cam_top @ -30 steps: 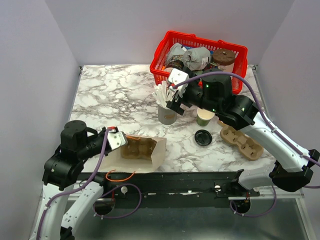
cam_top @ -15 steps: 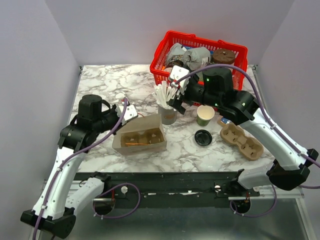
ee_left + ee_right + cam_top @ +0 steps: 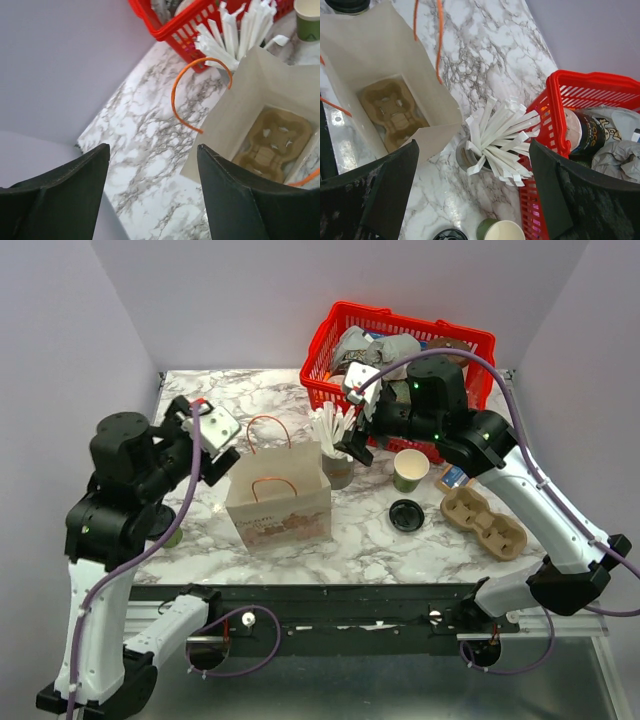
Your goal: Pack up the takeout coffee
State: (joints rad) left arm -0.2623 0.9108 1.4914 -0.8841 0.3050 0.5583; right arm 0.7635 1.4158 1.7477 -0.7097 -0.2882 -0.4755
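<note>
The takeout coffee shows only in part: a black lid (image 3: 347,4) beyond the bag in the right wrist view, and a dark green edge (image 3: 172,532) under my left arm. A brown paper bag (image 3: 278,502) with orange handles stands upright and open at the table's front left. A cardboard cup carrier (image 3: 272,145) lies at its bottom. My left gripper (image 3: 222,455) hangs open just left of the bag's top, holding nothing (image 3: 151,150). My right gripper (image 3: 352,435) is open above the grey cup of white sticks (image 3: 485,145).
A lidless green cup (image 3: 410,470) stands right of the stick cup (image 3: 330,450), with a loose black lid (image 3: 406,515) in front of it. A second cardboard carrier (image 3: 483,520) lies at the right. The red basket (image 3: 480,345) of cups and wrappers fills the back right.
The bag went from tilted in my left gripper to standing upright. My left gripper opened, let it go and rose to the back left. My right gripper turned slightly.
</note>
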